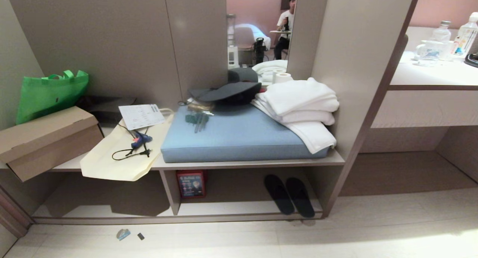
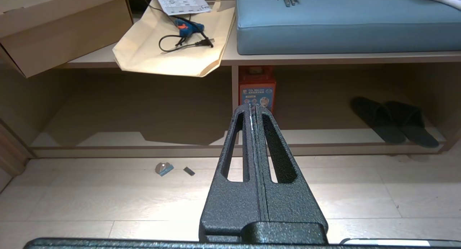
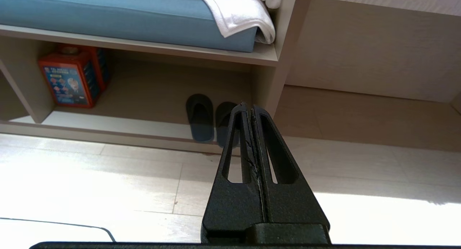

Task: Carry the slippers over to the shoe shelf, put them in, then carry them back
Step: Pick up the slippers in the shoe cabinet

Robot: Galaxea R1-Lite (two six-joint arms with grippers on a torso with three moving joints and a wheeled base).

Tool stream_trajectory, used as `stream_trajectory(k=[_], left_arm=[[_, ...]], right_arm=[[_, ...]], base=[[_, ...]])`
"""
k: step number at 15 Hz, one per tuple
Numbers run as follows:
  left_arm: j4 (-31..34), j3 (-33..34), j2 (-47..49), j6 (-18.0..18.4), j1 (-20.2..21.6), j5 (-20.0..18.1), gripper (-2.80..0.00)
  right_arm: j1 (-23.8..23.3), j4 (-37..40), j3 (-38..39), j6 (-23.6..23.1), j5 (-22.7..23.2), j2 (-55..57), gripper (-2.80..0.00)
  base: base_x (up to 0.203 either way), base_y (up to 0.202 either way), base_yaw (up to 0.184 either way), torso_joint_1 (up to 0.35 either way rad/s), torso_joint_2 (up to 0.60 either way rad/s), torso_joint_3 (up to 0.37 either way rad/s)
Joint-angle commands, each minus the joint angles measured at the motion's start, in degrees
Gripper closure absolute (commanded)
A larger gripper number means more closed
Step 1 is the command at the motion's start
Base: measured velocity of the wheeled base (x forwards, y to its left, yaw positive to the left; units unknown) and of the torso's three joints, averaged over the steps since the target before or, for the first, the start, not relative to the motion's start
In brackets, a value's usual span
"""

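You had both arms parked low in front of the unit, neither of them showing in the head view, and each pincer was clenched on nothing: the left gripper [image 2: 254, 108] had its fingers pressed flat together, and so did the right gripper [image 3: 247, 107]. The slippers [image 1: 289, 194] lay side by side inside the shoe shelf [image 1: 239, 208], at its right end close to the upright side panel, with their near ends at the front edge of the pale bottom board. Seen from the right wrist, the slippers [image 3: 210, 121] sat just beyond the right pincer's tips and a little to their left, partly covered by the fingers; from the left wrist they [image 2: 394, 121] were well off to the right of that pincer, whose tips pointed instead at a red box [image 2: 257, 87] standing by the divider. By my reading the putting-in was already done and the step in hand was the fetching back, not yet begun. The right arm looked the better placed for it. The next move would have called for you to release that pincer, get it low under the bench board that carried the blue cushion [image 1: 239, 136] and white towels [image 1: 302, 108], and close on the soft uppers of both slippers together, since the low headroom left little space to come in from above.
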Motion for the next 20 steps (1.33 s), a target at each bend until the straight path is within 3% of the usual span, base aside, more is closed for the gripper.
stream_trajectory(k=[1,11,20], left_arm=[[-0.02,0.00,0.04,-0.14,0.02,0.01,0.00],[0.40,-0.09,0.04,-0.14,0.02,0.05,0.00],[0.41,-0.18,0.04,-0.14,0.02,0.08,0.00]], right_arm=[[0.02,-0.04,0.00,-0.07,0.02,0.09,0.00],[0.00,-0.04,0.00,-0.07,0.02,0.07,0.00],[0.00,-0.04,0.00,-0.03,0.02,0.03,0.00]], base=[[0.000,0.000,0.000,0.000,0.00,0.000],[0.000,0.000,0.000,0.000,0.00,-0.005],[0.000,0.000,0.000,0.002,0.00,-0.184]])
